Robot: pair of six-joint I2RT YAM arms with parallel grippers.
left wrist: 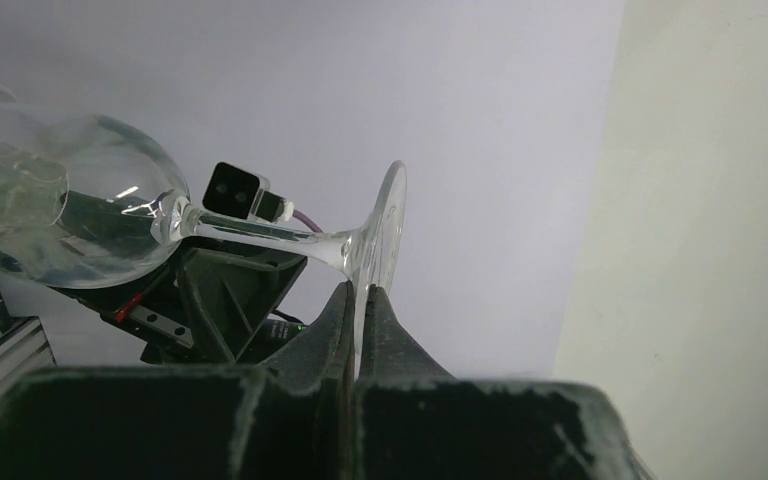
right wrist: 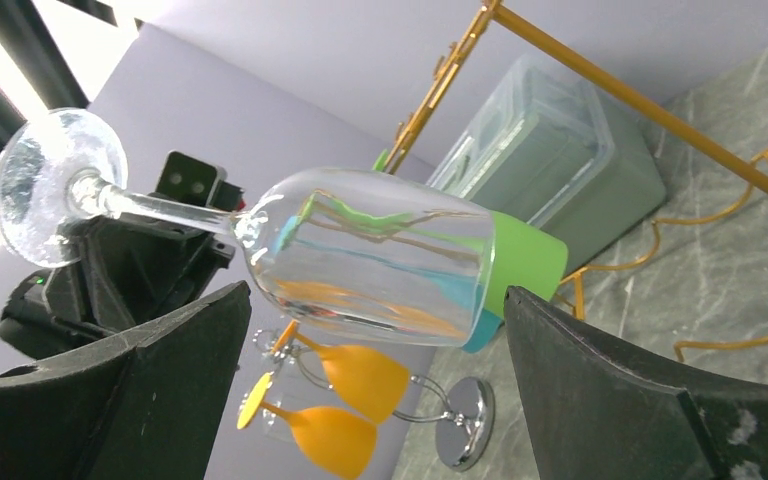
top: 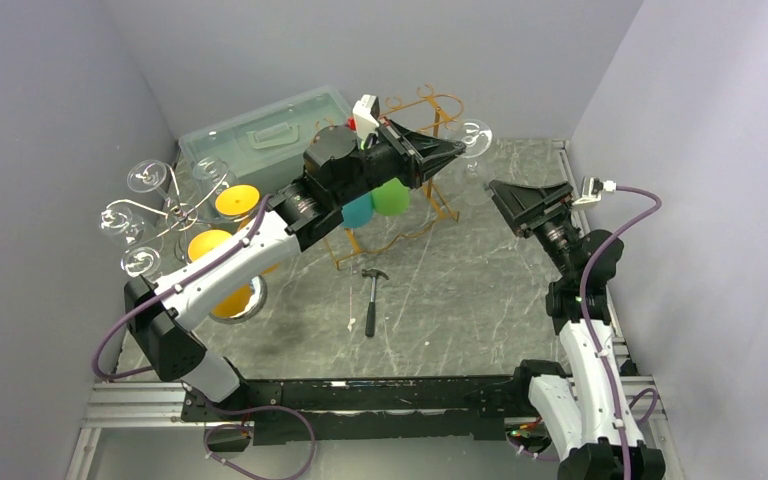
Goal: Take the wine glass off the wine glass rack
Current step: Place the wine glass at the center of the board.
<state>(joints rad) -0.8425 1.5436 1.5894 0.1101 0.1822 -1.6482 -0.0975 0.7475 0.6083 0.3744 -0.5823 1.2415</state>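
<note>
Wine glass [top: 476, 135] is held upside down at about 1 o'clock of the table [top: 460, 320]. Its foot rim is pinched between the pressed-together fingers of the left gripper [left wrist: 360, 300], and its bowl is turned downward.

At 9 o'clock a silver stand [top: 245, 300] is seen, hung with clear glasses [top: 147, 177] and orange glasses [top: 237, 200]. At 11 o'clock a pale lidded storage box [top: 260, 135] is set against the back wall. The left arm is stretched from 8 o'clock across to 1 o'clock. A hammer [top: 372, 298] is laid near the table's middle, its head toward 12 o'clock.

At 12 o'clock the gold wine glass rack [top: 422, 97] is placed, with a green vessel [top: 392, 197] and a teal vessel [top: 358, 210] seen under the arm beside it. The glass is found just at the 3 o'clock side of the rack's top. Whether a rack wire is touched cannot be told.

At 2 o'clock the right gripper [top: 510, 205] is held with its fingers spread wide. In its wrist view the bowl is framed between the two fingers, and no contact is shown.
</note>
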